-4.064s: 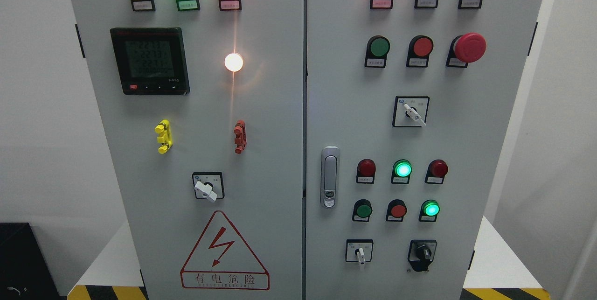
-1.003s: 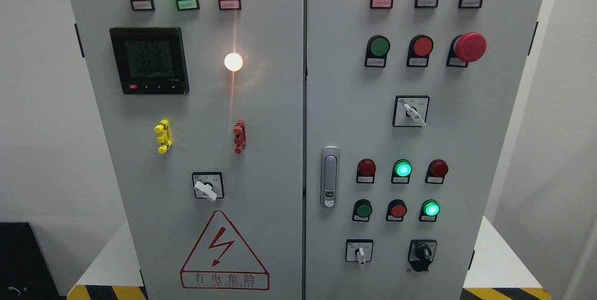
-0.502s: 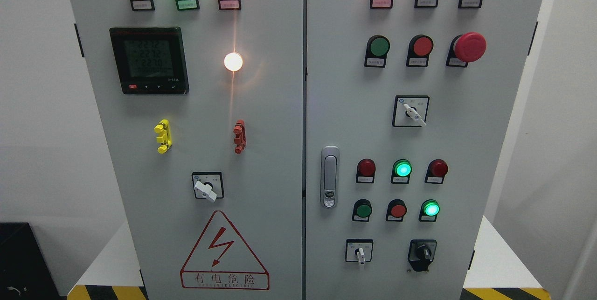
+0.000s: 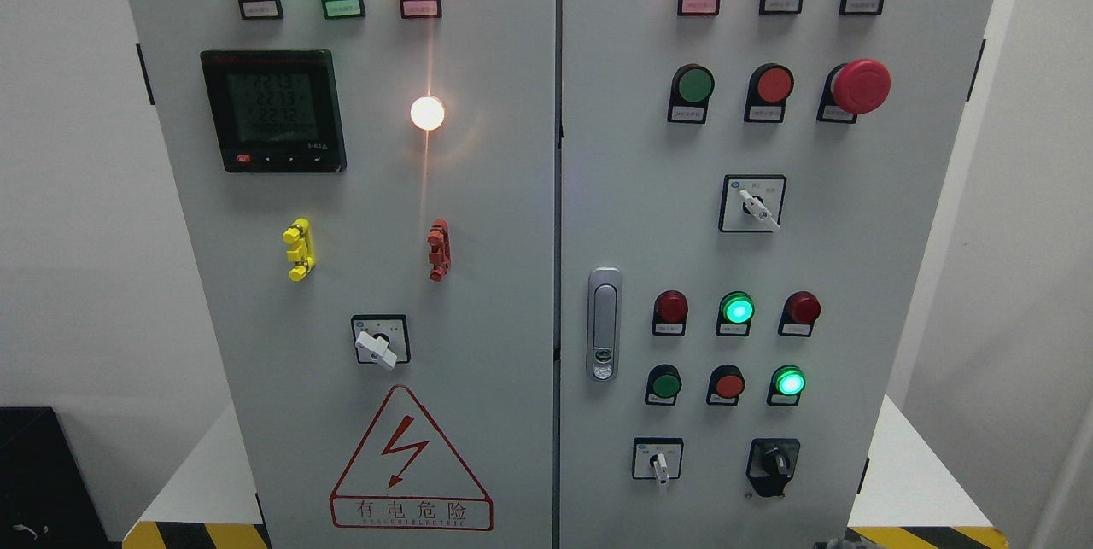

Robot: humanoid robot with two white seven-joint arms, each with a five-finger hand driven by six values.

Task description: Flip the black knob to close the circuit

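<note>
The black knob (image 4: 775, 463) sits on a black plate at the lower right of the grey cabinet's right door (image 4: 632, 190), below a lit green lamp (image 4: 789, 382). Its grip stands slightly tilted from upright. A small dark tip of my right hand (image 4: 841, 544) shows at the bottom edge, below and to the right of the knob and apart from it. Too little of the hand shows to tell its state. My left hand is out of view.
A white-handled selector (image 4: 658, 465) sits left of the knob. The door latch (image 4: 604, 323), a red mushroom stop button (image 4: 861, 85), other lamps and buttons, a meter (image 4: 273, 109) and a warning triangle (image 4: 411, 464) are on the panel. Yellow-black floor tape (image 4: 922, 537) lies at the bottom.
A small dark tip has come into view at the bottom edge, below and right of the black knob. The panel and its lamps have not changed.
</note>
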